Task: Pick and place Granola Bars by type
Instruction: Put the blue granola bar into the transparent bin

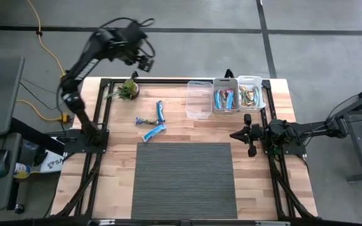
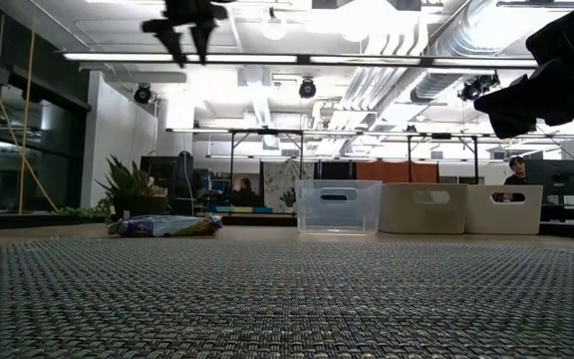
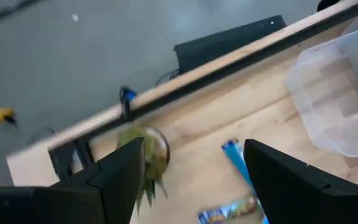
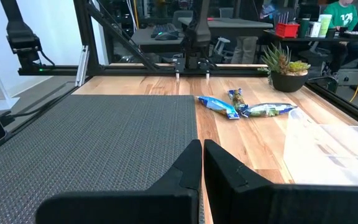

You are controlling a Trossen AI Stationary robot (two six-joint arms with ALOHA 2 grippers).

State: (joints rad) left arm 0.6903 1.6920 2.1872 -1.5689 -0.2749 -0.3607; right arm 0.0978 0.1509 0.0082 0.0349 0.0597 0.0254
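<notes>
Three granola bars lie flat on the wooden table left of the bins: a bright blue one (image 1: 160,111), a mixed-colour one (image 1: 145,121) and a blue one (image 1: 154,132). In the right wrist view they show as a cluster (image 4: 236,104). My left gripper (image 1: 146,63) hangs high over the table's far left corner, above the potted plant (image 1: 129,90), open with nothing between its fingers (image 3: 120,177). My right gripper (image 1: 236,134) rests shut at the table's right side, level, pointing toward the left edge (image 4: 202,163).
Three bins stand along the far edge: an empty clear one (image 1: 199,99), a middle one (image 1: 226,95) holding blue bars, and a right one (image 1: 251,93) holding yellow-green bars. A grey woven mat (image 1: 183,179) covers the near middle of the table.
</notes>
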